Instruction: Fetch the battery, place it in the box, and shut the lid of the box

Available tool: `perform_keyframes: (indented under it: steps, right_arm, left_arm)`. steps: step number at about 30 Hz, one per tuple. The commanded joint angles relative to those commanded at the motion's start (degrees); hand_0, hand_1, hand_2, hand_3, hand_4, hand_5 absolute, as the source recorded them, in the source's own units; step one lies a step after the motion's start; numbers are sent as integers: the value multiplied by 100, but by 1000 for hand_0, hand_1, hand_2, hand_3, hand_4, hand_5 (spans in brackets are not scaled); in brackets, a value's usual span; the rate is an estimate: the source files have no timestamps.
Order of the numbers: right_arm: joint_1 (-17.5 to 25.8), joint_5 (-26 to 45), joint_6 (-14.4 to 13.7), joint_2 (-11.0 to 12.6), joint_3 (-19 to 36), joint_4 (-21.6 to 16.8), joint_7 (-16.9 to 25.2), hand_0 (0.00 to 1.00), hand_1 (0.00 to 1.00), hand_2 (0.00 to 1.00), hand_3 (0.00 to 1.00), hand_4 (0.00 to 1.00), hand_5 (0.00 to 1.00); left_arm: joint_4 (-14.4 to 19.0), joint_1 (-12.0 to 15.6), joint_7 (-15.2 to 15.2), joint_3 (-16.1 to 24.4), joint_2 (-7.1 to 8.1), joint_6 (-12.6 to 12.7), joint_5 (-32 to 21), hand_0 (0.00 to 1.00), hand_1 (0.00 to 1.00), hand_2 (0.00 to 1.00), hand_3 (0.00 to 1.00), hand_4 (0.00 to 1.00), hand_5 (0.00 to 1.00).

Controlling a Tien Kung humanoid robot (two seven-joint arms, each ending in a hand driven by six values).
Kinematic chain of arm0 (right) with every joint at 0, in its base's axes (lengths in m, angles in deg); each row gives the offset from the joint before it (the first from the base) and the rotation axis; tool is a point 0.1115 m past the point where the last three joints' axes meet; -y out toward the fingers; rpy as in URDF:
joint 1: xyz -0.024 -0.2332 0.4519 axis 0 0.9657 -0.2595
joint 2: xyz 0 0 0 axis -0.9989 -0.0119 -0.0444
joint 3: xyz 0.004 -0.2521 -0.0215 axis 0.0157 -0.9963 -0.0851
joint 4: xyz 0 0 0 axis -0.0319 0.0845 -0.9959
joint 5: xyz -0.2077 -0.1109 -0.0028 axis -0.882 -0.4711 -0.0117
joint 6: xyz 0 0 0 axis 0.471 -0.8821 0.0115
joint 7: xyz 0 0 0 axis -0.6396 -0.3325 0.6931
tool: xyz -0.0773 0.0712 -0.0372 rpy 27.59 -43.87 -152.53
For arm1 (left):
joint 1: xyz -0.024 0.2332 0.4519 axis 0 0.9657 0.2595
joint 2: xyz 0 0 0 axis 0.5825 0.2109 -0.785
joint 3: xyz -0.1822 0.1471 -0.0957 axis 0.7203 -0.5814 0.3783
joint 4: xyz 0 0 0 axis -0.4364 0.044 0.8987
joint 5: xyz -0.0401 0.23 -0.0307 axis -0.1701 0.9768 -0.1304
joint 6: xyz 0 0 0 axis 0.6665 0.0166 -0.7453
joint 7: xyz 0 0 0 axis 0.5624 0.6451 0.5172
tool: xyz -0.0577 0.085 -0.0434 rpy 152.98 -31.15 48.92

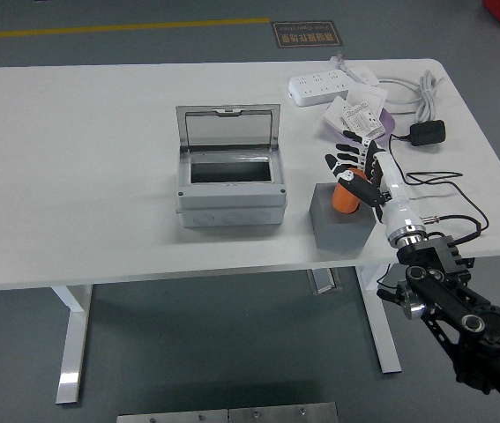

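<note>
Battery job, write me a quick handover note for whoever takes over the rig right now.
Right robot hand: at the orange battery, fingers open beside its top; a firm grip can't be confirmed.
Left robot hand: out of view.
Battery: upright in the grey holder block, right of the box.
Box: lid open and upright, inside looks empty.
Done: the reach to the battery.
Left: lift battery, place in box, close lid.

Right hand (355,167): fingers open at the orange battery (347,196)
Battery: upright in the grey block (339,222)
Box (230,187): lid up, left of block
</note>
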Motion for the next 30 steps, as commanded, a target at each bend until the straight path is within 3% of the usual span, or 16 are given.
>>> perform_keyframes:
  steps: [13,30]
  right_arm:
    - [42,14,12,-38,-170,94,18,688,703,681,773,808,357]
    - [110,38,50,11,-228,261,4,667,706,699,773,808,345]
  left_arm:
    - [0,2,-51,-66,-7,11,-45,573,587,504,555,523,2]
    - [0,0,-151,-157,-30,30,-130,573,587,504,555,523,2]
